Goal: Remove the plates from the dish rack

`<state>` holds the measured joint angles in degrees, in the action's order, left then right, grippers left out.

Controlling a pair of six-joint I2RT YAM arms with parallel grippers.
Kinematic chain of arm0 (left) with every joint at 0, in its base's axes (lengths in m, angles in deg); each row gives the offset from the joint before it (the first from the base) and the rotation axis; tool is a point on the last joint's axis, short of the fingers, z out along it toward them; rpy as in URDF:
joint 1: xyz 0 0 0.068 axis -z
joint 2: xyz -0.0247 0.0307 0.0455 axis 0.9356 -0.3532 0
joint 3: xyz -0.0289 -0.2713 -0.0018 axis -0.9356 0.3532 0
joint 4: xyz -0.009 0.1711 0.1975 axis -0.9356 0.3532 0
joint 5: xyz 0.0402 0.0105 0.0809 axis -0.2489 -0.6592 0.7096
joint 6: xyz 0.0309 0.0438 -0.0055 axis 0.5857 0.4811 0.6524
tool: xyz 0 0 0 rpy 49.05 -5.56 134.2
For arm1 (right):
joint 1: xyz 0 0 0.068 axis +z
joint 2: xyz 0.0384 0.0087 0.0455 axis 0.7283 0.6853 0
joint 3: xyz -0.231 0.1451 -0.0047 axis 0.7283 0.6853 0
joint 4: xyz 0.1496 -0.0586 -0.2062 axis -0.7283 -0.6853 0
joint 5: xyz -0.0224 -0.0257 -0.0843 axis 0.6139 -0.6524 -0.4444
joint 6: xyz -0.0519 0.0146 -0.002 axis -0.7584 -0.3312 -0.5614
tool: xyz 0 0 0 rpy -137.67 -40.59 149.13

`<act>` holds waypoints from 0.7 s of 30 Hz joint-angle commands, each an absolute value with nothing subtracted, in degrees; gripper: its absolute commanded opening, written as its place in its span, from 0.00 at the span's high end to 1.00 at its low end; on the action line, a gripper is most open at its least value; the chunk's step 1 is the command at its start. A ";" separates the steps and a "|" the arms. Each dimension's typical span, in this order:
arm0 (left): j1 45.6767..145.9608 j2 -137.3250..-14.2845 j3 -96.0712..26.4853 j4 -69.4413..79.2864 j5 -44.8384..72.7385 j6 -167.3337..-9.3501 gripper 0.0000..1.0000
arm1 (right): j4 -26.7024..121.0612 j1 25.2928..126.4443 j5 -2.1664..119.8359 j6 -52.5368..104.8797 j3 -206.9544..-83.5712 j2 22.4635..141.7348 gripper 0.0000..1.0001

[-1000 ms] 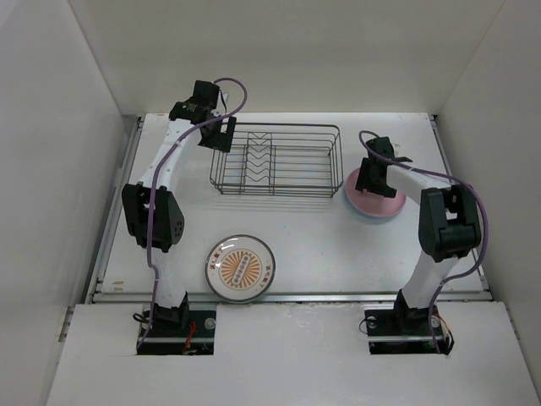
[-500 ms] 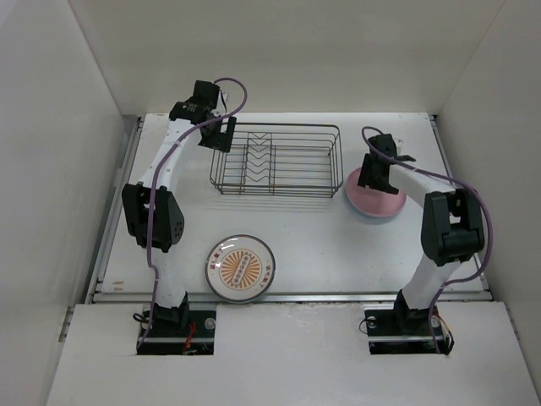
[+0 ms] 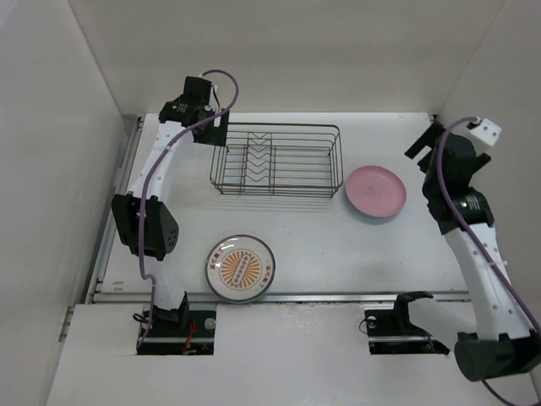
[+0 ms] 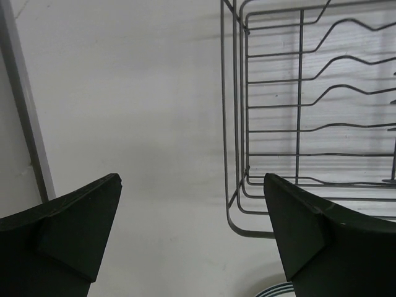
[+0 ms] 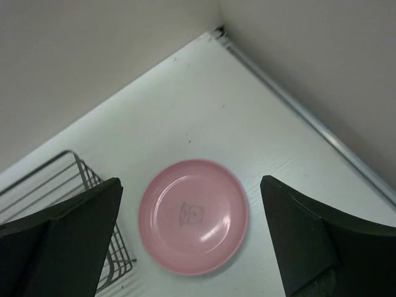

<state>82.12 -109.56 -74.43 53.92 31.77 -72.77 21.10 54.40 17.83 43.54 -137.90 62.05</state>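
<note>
We log: dish rack [image 3: 276,159], empty, far-centre of table [image 3: 321,237], just right of left gripper [image 4: 190,179], jaws spread. Pink plate [image 3: 375,191] off its right end, below right gripper [image 5: 190,181], spread, empty. Sunburst plate [image 3: 241,267] at near edge.

Your white table [image 3: 321,237] is boxed in by plain white walls [image 3: 296,51] on its left, far and right sides. You'll see a metal rail [image 3: 338,298] along the table's near edge, then a white ledge [image 3: 287,355] nearer still.

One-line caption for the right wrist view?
Open right pincer above the pink plate, flat on the table beside the dish rack.
</note>
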 commanded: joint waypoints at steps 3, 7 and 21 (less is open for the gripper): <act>77.41 -98.32 -71.18 53.34 34.34 -79.12 0.00 | 13.16 53.33 4.54 44.32 -134.67 52.54 0.01; 72.49 -93.48 -69.94 55.18 35.92 -80.45 0.00 | 9.37 53.33 2.07 43.61 -133.26 43.40 0.01; 64.57 -80.04 -58.08 56.95 35.75 -83.35 0.00 | 0.31 53.33 0.74 44.67 -135.28 28.27 0.01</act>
<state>65.46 -83.42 -59.26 56.81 37.37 -81.67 2.78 53.55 1.44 44.44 -133.29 29.01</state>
